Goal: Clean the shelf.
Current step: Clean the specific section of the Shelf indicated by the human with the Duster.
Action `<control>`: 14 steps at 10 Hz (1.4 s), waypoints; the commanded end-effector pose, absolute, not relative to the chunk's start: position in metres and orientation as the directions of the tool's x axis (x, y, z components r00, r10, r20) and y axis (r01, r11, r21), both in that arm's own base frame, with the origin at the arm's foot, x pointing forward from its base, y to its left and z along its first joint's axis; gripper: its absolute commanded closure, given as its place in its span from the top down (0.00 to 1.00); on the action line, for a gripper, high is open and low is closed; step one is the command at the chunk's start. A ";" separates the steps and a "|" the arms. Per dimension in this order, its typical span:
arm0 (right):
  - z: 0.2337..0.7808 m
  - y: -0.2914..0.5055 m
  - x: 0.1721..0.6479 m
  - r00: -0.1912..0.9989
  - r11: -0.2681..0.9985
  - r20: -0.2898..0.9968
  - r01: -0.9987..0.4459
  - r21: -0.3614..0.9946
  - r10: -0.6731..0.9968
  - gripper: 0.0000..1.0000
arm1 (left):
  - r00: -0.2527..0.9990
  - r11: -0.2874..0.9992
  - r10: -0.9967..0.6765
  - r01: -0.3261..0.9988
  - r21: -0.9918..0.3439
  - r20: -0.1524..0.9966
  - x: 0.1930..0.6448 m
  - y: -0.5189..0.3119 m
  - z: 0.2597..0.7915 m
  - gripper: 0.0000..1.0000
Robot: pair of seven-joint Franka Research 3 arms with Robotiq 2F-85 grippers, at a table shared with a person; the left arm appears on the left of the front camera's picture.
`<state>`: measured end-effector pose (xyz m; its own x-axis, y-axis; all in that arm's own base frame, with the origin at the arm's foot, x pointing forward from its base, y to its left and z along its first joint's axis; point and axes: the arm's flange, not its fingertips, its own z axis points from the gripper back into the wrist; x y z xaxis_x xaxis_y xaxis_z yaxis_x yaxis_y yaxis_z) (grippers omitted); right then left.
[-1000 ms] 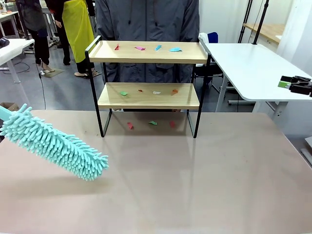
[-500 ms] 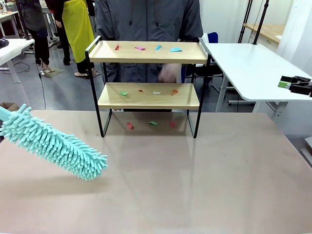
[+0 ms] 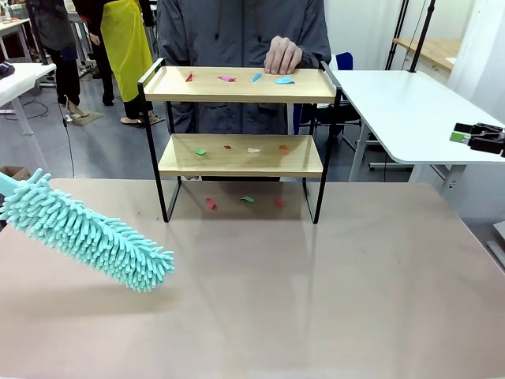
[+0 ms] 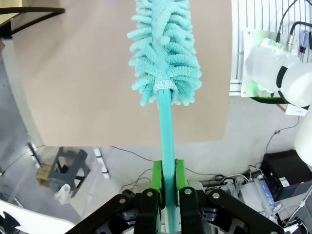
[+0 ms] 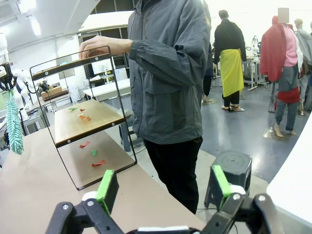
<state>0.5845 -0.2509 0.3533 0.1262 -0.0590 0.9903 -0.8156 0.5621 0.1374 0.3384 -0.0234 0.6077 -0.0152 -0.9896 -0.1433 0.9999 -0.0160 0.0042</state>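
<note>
Across the table [image 3: 331,300], the shelf [image 3: 237,95] runs left–right — left claw [image 4: 168,169] clamps a duster [image 4: 163,44], right claw [image 5: 163,183] apart.

The shelf [image 3: 237,95] has pale, matt wooden boards in a thin black metal frame with a satin finish. Small coloured paper scraps [image 3: 227,78] lie dull on the boards. The duster [image 3: 91,233] is a mass of soft teal chenille fingers, and its handle [image 4: 167,141] is smooth, slightly glossy plastic. The beige desk [image 3: 331,300] is smooth, with a faint sheen that mirrors the shelf's legs. The left end effector [image 4: 168,165] is matt black with bright green pads [image 4: 156,178].
</note>
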 end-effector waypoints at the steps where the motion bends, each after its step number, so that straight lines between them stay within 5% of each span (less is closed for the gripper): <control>1: 0.356 -0.250 0.586 0.118 0.564 0.991 -0.815 0.132 -0.061 1.00 | -0.023 -0.026 -0.989 1.000 0.013 -0.149 0.338 -0.022 0.609 0.13; 12: 0.356 -0.250 0.586 0.118 0.564 0.991 -0.815 0.132 -0.061 1.00 | -0.015 -0.016 -0.990 1.000 0.004 -0.143 0.338 -0.023 0.608 0.13; 14: 0.356 -0.250 0.586 0.118 0.564 0.991 -0.815 0.132 -0.061 1.00 | 0.052 0.053 -0.994 0.999 -0.001 -0.098 0.331 -0.057 0.663 0.13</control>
